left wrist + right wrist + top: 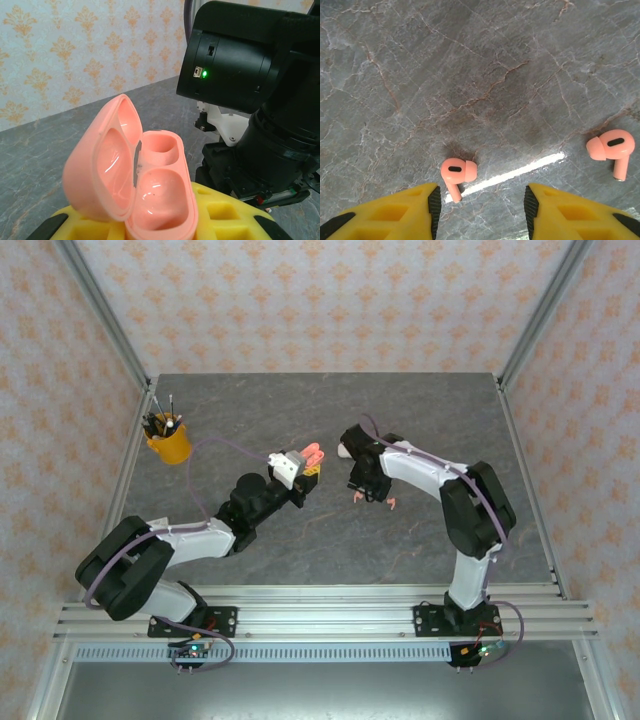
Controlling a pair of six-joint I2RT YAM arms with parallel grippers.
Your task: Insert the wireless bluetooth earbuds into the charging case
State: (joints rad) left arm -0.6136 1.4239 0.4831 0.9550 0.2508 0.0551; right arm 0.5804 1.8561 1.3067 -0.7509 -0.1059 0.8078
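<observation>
Case (150,185) is sitting open, empty, clamped in left gripper (300,472); right gripper (480,212) is hovering, jaws apart, over two earbuds (456,172) lying on table (470,65).

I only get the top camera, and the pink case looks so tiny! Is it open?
Observer: Yes. On the left wrist camera the case is open, with its lid tipped back.
Operator: Is anything inside?
Observer: No, both wells are empty.
Operator: Where's the closest earbud?
Observer: On the right wrist camera, a pink earbud lies on the table, seen between the right gripper's open fingers.
</observation>
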